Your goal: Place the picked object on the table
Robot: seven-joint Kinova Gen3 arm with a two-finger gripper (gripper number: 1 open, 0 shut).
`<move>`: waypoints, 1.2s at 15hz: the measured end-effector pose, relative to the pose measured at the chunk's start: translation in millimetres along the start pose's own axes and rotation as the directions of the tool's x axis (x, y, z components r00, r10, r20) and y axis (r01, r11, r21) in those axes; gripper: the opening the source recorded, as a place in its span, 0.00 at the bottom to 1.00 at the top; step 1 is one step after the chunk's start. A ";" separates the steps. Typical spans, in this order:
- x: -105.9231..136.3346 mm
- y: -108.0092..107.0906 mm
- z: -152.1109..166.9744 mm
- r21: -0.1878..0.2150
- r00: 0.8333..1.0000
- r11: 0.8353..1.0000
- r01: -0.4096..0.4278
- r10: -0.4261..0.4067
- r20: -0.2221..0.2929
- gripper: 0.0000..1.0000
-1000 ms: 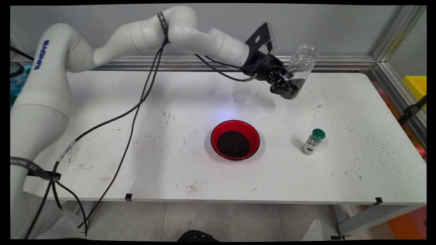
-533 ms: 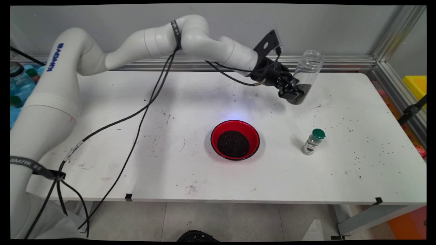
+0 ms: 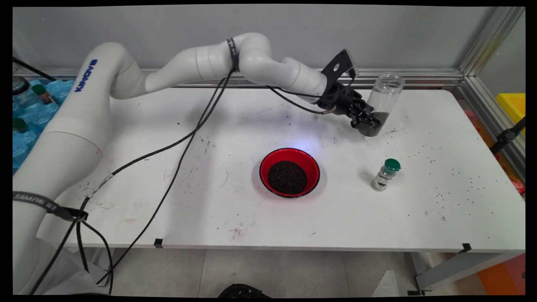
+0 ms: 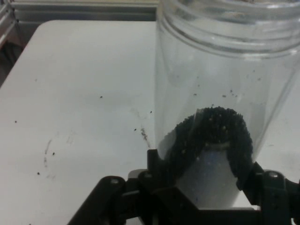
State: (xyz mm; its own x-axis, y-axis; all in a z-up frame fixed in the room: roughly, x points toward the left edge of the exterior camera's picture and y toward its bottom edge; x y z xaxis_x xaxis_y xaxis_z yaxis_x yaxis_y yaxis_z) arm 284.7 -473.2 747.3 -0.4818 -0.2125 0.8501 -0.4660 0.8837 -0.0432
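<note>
My gripper (image 3: 369, 123) is shut on a clear plastic jar (image 3: 381, 102) near its base, at the table's back right. The jar stands nearly upright with its open mouth up and tilted slightly right, and a small amount of dark grains lies in its bottom. Its base is just above or touching the table; I cannot tell which. In the hand view the jar (image 4: 220, 93) fills the right half, with the dark grains (image 4: 211, 136) heaped low inside, and the gripper (image 4: 201, 187) clamps it from both sides.
A red bowl (image 3: 311, 167) holding dark grains sits mid-table. A small spice bottle (image 3: 386, 175) with a green cap stands right of the bowl. Loose dark grains are scattered over the table's right side. A metal rail runs along the back and right edges.
The gripper has carried the jar down and to the right, toward the table's back right, and the jar has come more upright.
</note>
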 end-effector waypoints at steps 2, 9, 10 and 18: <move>-3.3 -0.7 7.8 0.000 1.000 1.000 0.005 -0.005 0.004 0.00; -16.5 -3.2 30.7 -0.001 1.000 1.000 -0.011 0.011 0.029 0.00; -18.4 -3.1 32.4 -0.003 0.999 1.000 -0.016 0.016 0.033 0.00; -26.3 -0.6 37.0 -0.016 0.999 0.999 -0.028 0.028 0.040 1.00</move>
State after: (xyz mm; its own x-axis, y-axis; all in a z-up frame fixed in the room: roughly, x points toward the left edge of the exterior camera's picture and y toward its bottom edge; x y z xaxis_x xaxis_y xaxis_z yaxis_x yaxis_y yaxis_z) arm 270.2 -483.5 705.6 -0.5245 -0.2040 0.8266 -0.4405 0.8958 -0.0585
